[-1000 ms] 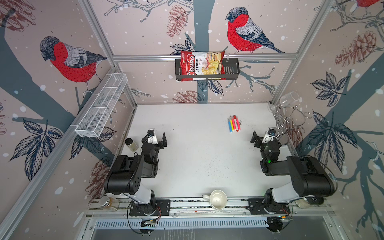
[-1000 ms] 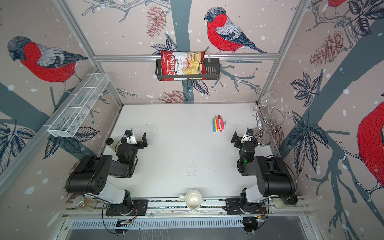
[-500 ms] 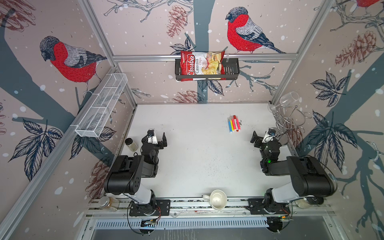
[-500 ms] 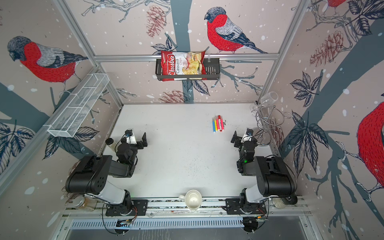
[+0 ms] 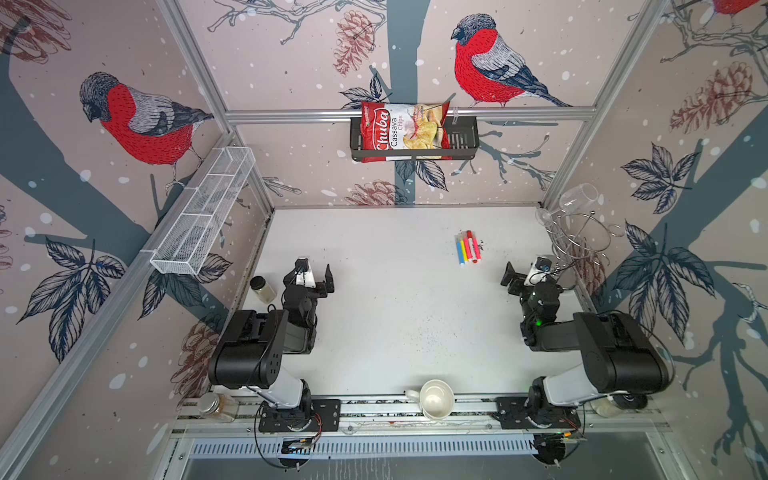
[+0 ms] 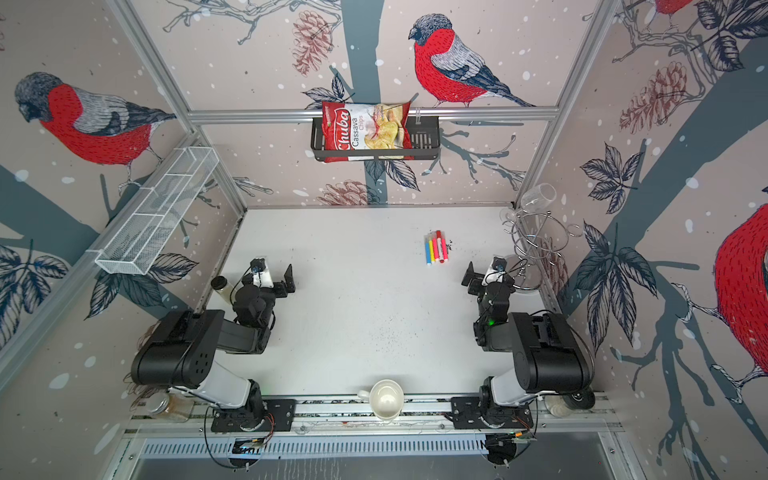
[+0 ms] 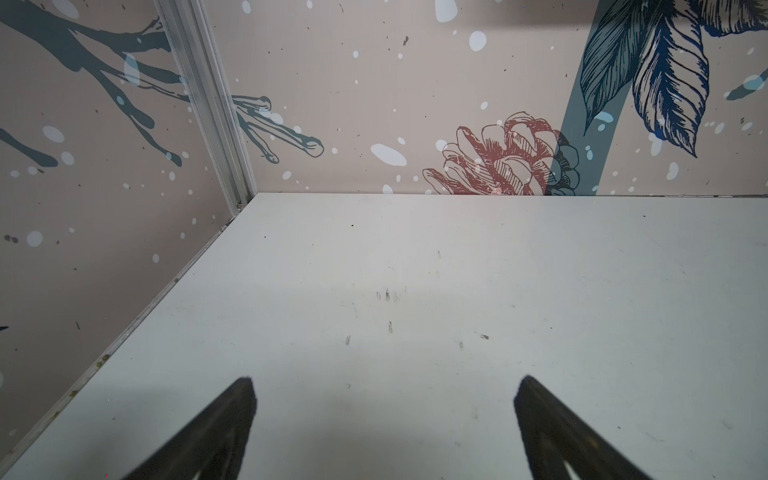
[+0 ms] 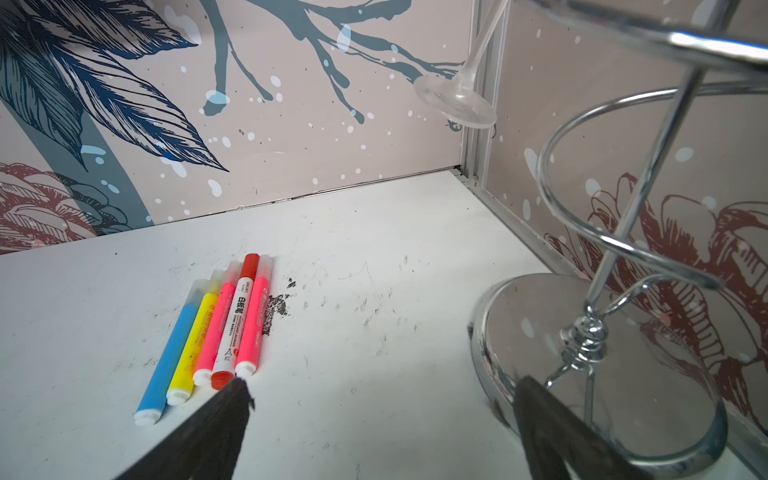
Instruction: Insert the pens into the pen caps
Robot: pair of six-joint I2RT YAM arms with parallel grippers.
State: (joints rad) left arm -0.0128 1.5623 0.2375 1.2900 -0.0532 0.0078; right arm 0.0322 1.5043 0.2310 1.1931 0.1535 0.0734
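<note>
**Both arms tucked back, pincers wide open**

From my station, the left arm sits folded on its own side, elbow drawn back near its base and forearm reaching forward. The left pincer points toward the far wall, its jaws spread wide and empty. In the left wrist view its two black fingertips stand well apart. The right arm mirrors that fold. The right pincer gapes just as wide and grips nothing in either top view.
</note>
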